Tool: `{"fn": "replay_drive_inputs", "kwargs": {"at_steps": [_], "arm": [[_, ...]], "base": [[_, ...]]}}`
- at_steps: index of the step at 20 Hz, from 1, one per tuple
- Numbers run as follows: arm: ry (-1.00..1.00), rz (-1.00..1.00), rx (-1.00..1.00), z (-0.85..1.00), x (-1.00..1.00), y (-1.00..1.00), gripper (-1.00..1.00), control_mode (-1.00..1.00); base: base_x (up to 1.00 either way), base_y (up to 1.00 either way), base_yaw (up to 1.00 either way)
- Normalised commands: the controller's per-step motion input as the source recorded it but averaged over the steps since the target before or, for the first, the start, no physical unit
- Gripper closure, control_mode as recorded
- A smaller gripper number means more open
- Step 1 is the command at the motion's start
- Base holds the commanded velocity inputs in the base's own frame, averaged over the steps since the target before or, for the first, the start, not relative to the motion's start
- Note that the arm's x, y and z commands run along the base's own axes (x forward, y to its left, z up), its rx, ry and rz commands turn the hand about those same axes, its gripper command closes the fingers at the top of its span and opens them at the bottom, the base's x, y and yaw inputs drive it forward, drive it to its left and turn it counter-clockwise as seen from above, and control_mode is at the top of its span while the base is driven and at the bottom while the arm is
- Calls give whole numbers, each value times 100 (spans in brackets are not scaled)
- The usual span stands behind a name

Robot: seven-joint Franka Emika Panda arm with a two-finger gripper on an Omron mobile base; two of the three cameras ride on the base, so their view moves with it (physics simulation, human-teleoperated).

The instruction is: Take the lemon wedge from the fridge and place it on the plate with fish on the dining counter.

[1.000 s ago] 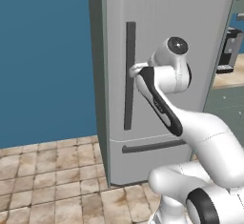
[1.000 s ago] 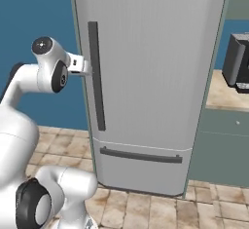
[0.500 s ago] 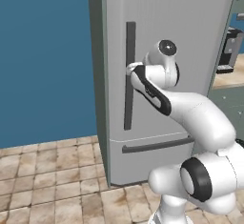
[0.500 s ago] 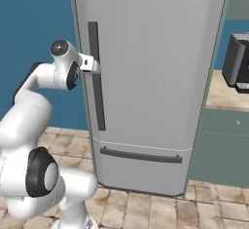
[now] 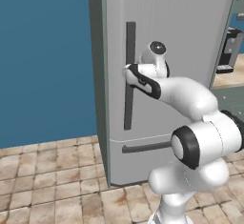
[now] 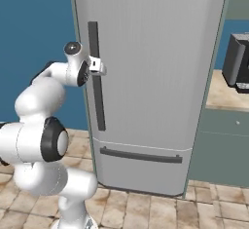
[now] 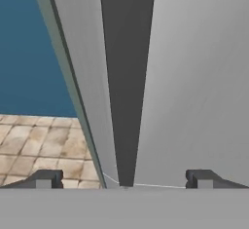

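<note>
My pincer [image 7: 124,179] at the fridge [image 5: 181,37] handle [image 7: 126,77]

Fingers spread wide, holding nothing; the bar runs between them, seemingly untouched.

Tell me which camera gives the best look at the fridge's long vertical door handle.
The right base view: the handle stands clear for almost all its length, with the open gripper at its upper part. In the left base view the arm crosses the handle. The hand view shows one close stretch of the handle running between the fingertips.
</note>
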Motion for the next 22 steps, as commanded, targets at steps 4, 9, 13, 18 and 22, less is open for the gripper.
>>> {"fn": "replay_drive_inputs", "kwargs": {"at_steps": [4,9,13,18,22], "arm": [[0,0,0,-25,59,5,-100,-100],[-4,0,0,-29,53,19,-100,-100],[-6,0,0,-23,45,8,-100,-100],[-8,0,0,-15,34,0,-100,-100],[0,0,0,-6,42,0,-100,-100]], "base": [[0,0,0],[0,0,0],[0,0,0],[0,0,0],[0,0,0]]}}
